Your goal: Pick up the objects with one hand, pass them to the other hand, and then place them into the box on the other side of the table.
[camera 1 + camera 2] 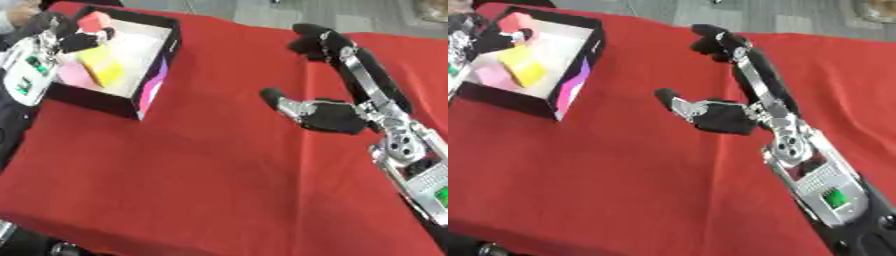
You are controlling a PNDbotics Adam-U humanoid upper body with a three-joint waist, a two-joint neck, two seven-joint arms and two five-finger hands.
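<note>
Left hand [74, 37] is held over the black box [162, 75] at far left, fingers open beside a red block [94, 21] — yellow block [103, 70] inside. Right hand [328, 114] hovers mid-cloth, fingers spread.

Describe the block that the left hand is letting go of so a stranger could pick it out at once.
Find the black box at the left end of the red table. The left hand hangs over its far corner, fingers open beside a red block. Unlike the yellow block and pink block inside, it is red.
</note>
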